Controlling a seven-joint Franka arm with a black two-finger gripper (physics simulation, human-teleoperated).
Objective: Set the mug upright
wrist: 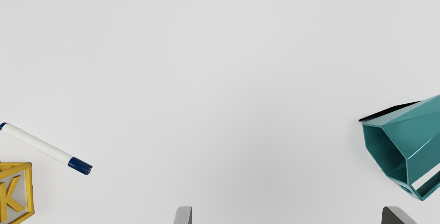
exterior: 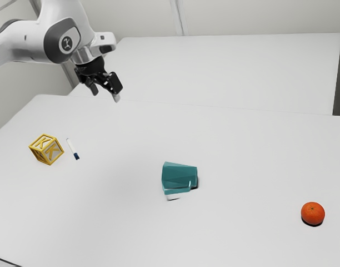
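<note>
"Mug point(exterior: 179, 173)?"
"On its side mid-table, well in from the far edge point(exterior: 231, 108), bare table point(exterior: 103, 222) between it and the right-hand orange point(exterior: 313, 213) in the exterior view."
"Writing?"
"K, on the yellow block point(exterior: 46, 149), exterior view's left."
"Mug's look?"
"Teal, faceted, handle point(exterior: 178, 191) near."
"Claw point(exterior: 105, 94)?"
"Wide, far, at the exterior view's left."

A teal, faceted mug point(exterior: 179, 176) lies on its side on the white tabletop point(exterior: 103, 222). Its open mouth shows a hollow interior.

Yellow K block point(exterior: 46, 149), wht/blue marker point(exterior: 73, 149) nr it, orange point(exterior: 313, 213) on tbl point(exterior: 114, 222)
</note>
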